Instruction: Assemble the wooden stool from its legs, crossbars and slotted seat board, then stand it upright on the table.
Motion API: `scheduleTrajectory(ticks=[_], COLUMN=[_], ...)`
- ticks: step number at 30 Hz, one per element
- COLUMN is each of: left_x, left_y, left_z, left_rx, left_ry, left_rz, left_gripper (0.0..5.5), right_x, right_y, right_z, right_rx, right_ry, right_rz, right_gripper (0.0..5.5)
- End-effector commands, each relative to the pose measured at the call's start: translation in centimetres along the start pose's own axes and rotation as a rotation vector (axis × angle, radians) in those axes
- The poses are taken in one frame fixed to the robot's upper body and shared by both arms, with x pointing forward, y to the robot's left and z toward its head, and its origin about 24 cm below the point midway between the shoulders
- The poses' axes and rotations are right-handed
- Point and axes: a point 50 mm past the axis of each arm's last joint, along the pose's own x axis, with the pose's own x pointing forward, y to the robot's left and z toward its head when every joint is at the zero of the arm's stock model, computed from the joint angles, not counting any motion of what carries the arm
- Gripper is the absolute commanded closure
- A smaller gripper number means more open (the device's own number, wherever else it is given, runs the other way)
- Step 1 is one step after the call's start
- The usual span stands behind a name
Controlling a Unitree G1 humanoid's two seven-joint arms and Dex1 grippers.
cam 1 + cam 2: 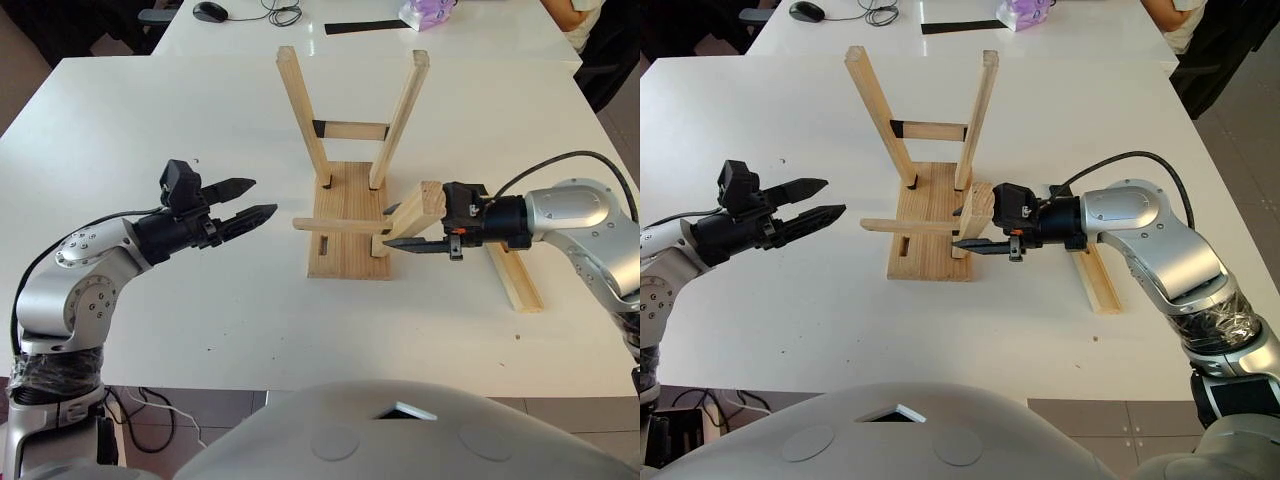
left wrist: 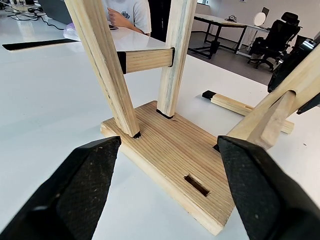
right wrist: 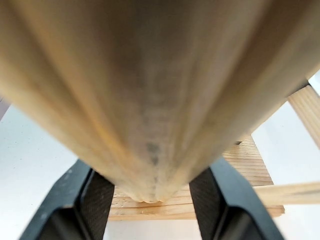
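Observation:
The slotted seat board lies flat mid-table. Two legs stand in its far slots, joined by a short crossbar. My right gripper is shut on a third leg, tilted over the board's near right corner, with a thin crossbar sticking out leftward from it. The right wrist view shows that leg between the fingers. A fourth leg lies on the table beneath the right arm. My left gripper is open, left of the board, holding nothing. An empty slot shows in the board.
The white table has free room on the left and along the near edge. A second table behind carries a mouse, a black strip and a purple packet.

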Motion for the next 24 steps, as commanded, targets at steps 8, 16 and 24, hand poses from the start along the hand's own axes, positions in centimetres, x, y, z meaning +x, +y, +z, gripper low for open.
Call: scheduleTrajectory(ticks=[8, 16, 24], left_x=[0.2, 0.5, 0.3], left_y=[0.3, 0.3, 0.1], left_z=[0.4, 0.5, 0.3], left_rx=[-0.007, -0.008, -0.012], left_ry=[-0.004, -0.005, -0.011], left_rz=[-0.008, -0.02, -0.008], left_gripper=[1.91, 1.91, 1.91], right_x=[0.1, 1.1, 1.7], right_y=[0.3, 0.9, 3.7], right_z=[-5.4, -7.1, -7.1], right_rx=[0.456, 0.395, 0.317], right_ry=[0.173, 0.287, 0.312], right_rz=[0.113, 0.158, 0.189], right_gripper=[3.5, 3.5, 3.5])
